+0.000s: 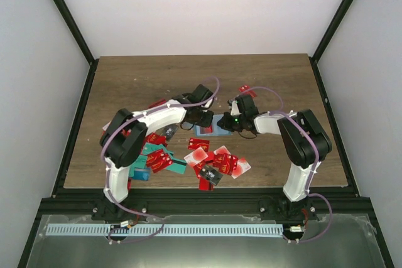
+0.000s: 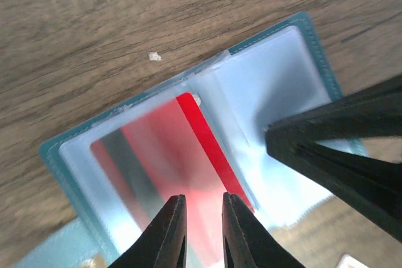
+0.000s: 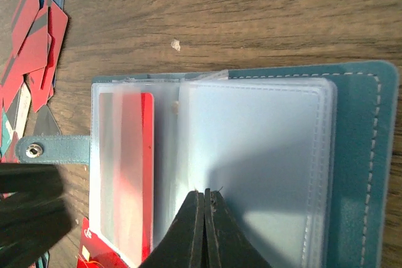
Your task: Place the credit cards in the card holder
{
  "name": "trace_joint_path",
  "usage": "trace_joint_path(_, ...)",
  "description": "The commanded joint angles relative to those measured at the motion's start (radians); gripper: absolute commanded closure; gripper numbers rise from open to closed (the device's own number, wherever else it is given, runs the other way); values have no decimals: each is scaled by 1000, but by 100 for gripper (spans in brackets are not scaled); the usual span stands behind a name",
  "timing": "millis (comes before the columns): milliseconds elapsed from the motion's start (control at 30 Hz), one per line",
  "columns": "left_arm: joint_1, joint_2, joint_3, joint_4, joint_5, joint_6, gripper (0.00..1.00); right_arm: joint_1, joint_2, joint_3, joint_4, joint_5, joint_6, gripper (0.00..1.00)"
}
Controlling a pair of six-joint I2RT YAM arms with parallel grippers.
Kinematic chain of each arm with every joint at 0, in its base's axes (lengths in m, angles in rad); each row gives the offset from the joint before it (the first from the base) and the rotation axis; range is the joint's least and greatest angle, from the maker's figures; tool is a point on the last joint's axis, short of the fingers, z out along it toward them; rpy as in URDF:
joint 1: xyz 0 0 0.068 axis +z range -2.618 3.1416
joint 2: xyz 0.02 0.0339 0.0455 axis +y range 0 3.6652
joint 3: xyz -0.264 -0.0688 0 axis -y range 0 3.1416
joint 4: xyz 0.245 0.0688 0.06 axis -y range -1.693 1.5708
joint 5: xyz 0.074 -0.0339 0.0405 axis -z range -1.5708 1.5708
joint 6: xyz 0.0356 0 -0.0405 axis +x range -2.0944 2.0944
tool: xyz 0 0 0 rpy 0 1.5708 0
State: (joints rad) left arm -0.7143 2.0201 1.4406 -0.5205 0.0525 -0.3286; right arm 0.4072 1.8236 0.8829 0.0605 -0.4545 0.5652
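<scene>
The card holder (image 3: 358, 155) lies open on the desk (image 1: 157, 80), out in the middle between the two arms. From above it is partly hidden under them, but a good part of it shows, pale blue. One red card (image 3: 138, 174) sits inside a clear sleeve (image 3: 264, 155) on the left side of the holder. The plastic makes it look pale and foggy, and its bottom end is cut off by the edge of the picture. The left fingers (image 2: 173, 230) hang over that card with just a thin gap between them. The card shows flat through the gap, so it is not pinched; I cannot tell if the tips touch the plastic. The right fingers (image 3: 191, 230) are pressed tight together with nothing between them, and their tip rests on the sleeve next to the card. The holder's strap (image 3: 38, 150) with its snap sticks out to the left. The other cards (image 1: 207, 158) lie in a loose heap near the arms, some on top of others, so you cannot count them.
</scene>
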Motion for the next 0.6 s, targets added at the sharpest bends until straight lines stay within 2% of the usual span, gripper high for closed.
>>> trace_joint_path(0,-8,-126,-31,-85,-1,44,79,-5,26,4,-43,-3,-4,99)
trace_joint_path(133,-13,-205,-110,-138,-31,48,74,-5,2,13,-48,-23,-10,99)
trace_joint_path(400,-25,-366,-284,-190,-41,6,71,0,-57,42,-83,-73,-30,99)
trace_joint_path(567,-65,-421,-366,-186,23,-6,71,4,-118,47,-109,-93,-56,96)
